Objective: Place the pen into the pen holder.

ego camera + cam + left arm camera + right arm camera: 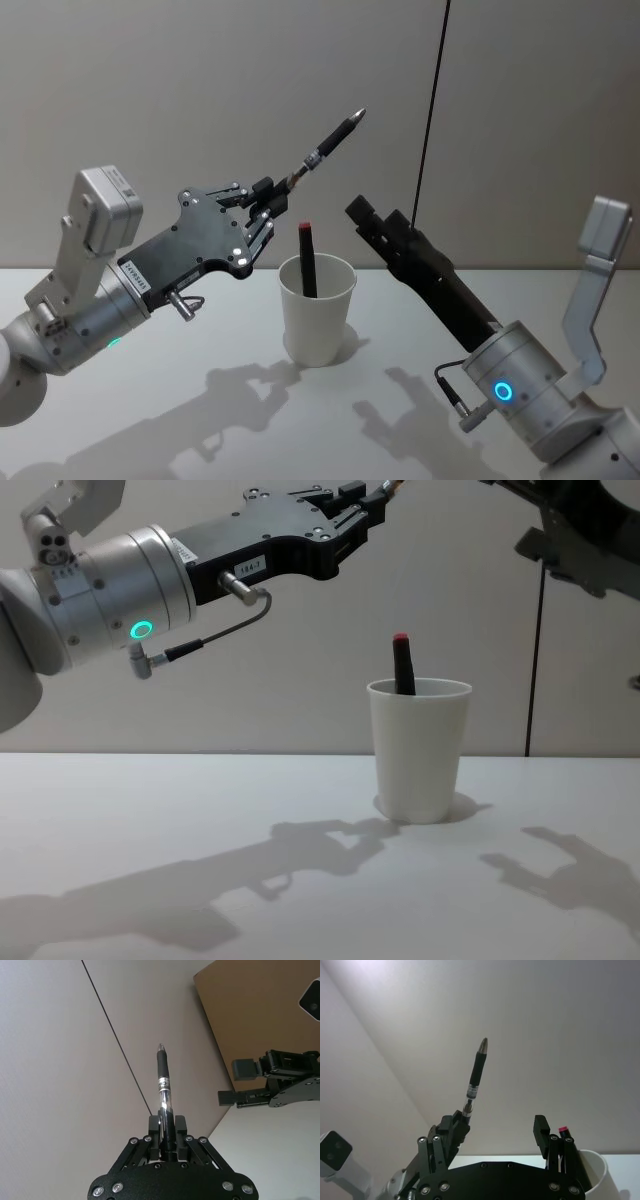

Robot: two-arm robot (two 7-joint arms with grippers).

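Head view: the pen is gripped at its rear end by the left end effector, which is closed tight on the barrel. The pen is held clear of the table, tilted with its tip pointing up and to the right, and is placed directly above the holder. The holder is stood upright on the table, and a red-capped pen is already leaned inside it. The right end effector is held up and to the right of the holder, apart from it, with nothing gripped. Left wrist view: the barrel is seen clamped on both sides, and the right end effector's two fingers are seen well apart, so it is recorded as open and empty. Right wrist view: the pen's tip is noted well above the holder's rim, and no contact between pen and holder is observed. Chest view: the left end effector is noted high over the table, up and left of the holder, whose mouth is occupied by the red-capped pen alone. Assessment: a handover to the right end effector is judged to be in hand, with insertion not yet done. The next move is judged to call for the right end effector to be brought to the pen and closed on it, and only then for the pen to be released by the left.
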